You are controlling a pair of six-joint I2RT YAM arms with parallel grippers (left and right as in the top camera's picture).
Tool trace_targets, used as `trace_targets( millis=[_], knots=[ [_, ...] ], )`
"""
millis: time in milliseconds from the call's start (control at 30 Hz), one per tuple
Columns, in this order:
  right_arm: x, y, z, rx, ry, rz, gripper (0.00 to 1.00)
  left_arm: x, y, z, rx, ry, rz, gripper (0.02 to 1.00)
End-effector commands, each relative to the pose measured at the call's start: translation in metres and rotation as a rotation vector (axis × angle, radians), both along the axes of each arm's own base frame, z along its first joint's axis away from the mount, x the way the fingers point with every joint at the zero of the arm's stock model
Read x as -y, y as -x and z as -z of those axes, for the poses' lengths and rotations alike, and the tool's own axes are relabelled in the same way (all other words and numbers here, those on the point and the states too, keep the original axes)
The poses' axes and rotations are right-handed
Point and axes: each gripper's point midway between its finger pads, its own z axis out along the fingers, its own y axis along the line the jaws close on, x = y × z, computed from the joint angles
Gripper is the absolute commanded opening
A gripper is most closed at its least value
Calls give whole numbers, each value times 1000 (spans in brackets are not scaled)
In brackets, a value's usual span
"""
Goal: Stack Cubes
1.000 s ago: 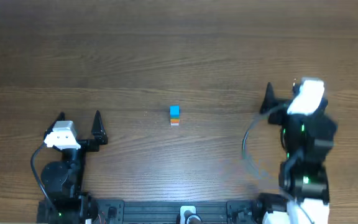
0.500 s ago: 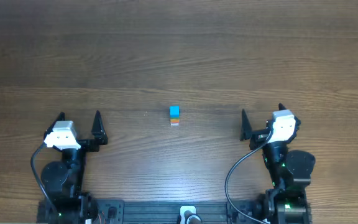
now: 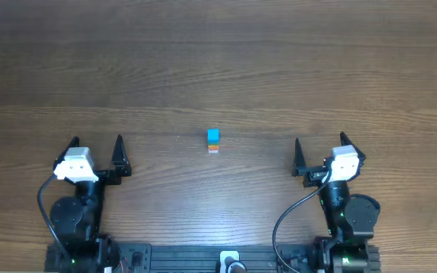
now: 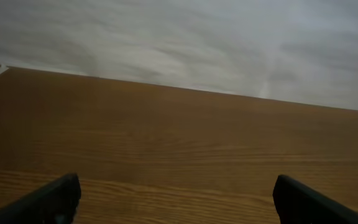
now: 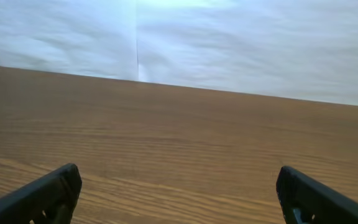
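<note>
Top view: blue cube is seen stacked on orange cube at the middle of the desk, between the two arms; the stack is judged done. Left hand and right hand are held open, gripping nothing, parked near their bases, well apart from the cubes, likely so the stack is not knocked.

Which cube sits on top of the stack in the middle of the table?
The blue cube. It is the uppermost one, while the orange cube shows just beneath it.
</note>
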Motion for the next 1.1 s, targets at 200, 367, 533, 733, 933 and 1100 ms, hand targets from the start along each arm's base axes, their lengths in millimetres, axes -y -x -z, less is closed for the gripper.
trace_targets(
  millis=[200, 367, 533, 733, 933, 1100],
  knots=[
    [0, 0, 18, -33, 5, 3, 993, 1, 0, 2, -2, -6, 9, 1000],
    [2, 1, 26, -65, 5, 16, 993, 1, 0, 2, -2, -6, 9, 1000],
    [7, 1, 29, -78, 8, 44, 991, 1, 0, 2, -2, -6, 9, 1000],
    [7, 1, 30, -80, 7, 44, 991, 1, 0, 2, -1, -6, 9, 1000],
    [7, 1, 30, -80, 7, 44, 993, 1, 0, 2, -2, -6, 9, 998],
    [7, 1, 30, -80, 7, 44, 991, 1, 0, 2, -2, -6, 9, 998]
  ],
)
